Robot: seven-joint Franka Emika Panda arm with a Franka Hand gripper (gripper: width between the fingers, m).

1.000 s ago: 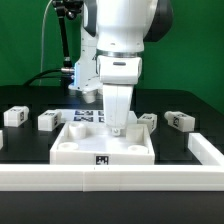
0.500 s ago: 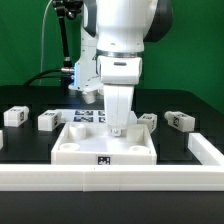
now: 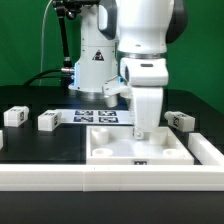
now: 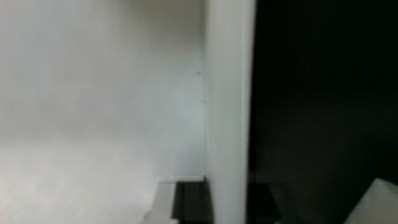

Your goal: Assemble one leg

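The large white square panel (image 3: pixel 140 152) with a raised rim lies on the black table toward the exterior view's right. My gripper (image 3: pixel 146 128) points down at the panel's far rim and is shut on it. In the wrist view the rim (image 4: pixel 228 100) runs between my two dark fingers (image 4: pixel 192 205), with the panel's flat face (image 4: pixel 98 100) to one side. Four small white tagged legs lie loose: two at the exterior view's left (image 3: pixel 14 116) (image 3: pixel 48 121), one at the right (image 3: pixel 180 121) and one hidden behind my gripper. None is held.
The marker board (image 3: pixel 92 116) lies flat behind the panel near the arm's base. A white rail (image 3: pixel 50 178) runs along the front of the table and turns up its right side (image 3: pixel 208 150), close to the panel.
My gripper and the white panel have moved together toward the exterior view's right, from the middle of the table to beside the right rail. The loose legs have not moved.
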